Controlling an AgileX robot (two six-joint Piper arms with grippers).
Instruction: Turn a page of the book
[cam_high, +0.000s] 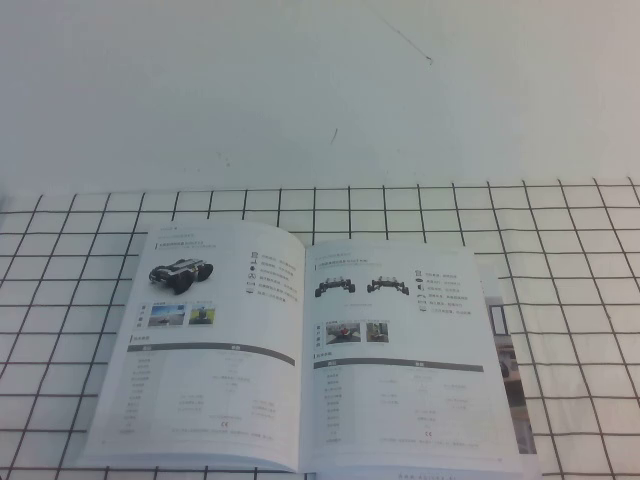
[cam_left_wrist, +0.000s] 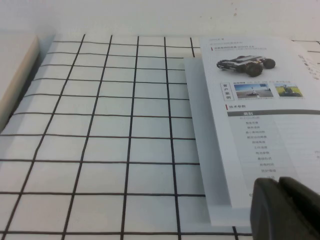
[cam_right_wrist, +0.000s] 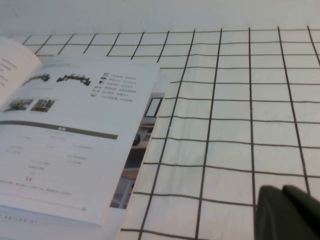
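I see thin white glossy booklet open centre-frame; two-vehicle page flat. Left gripper, right gripper low-right in wrist views, pincer state unclear. Risk: slick sheets, I pinch several.

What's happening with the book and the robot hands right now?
Left tool beside book's left edge, right tool over cloth. Page flat, untouched. Nothing in the way.

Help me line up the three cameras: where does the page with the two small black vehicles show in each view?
High view: the page is the right-hand sheet of the open book, lower centre-right.
Left wrist view: not in it; only the single-vehicle page shows, above the left gripper.
Right wrist view: the page fills the left, away from the right gripper.
Shared landmark: the grid cloth.
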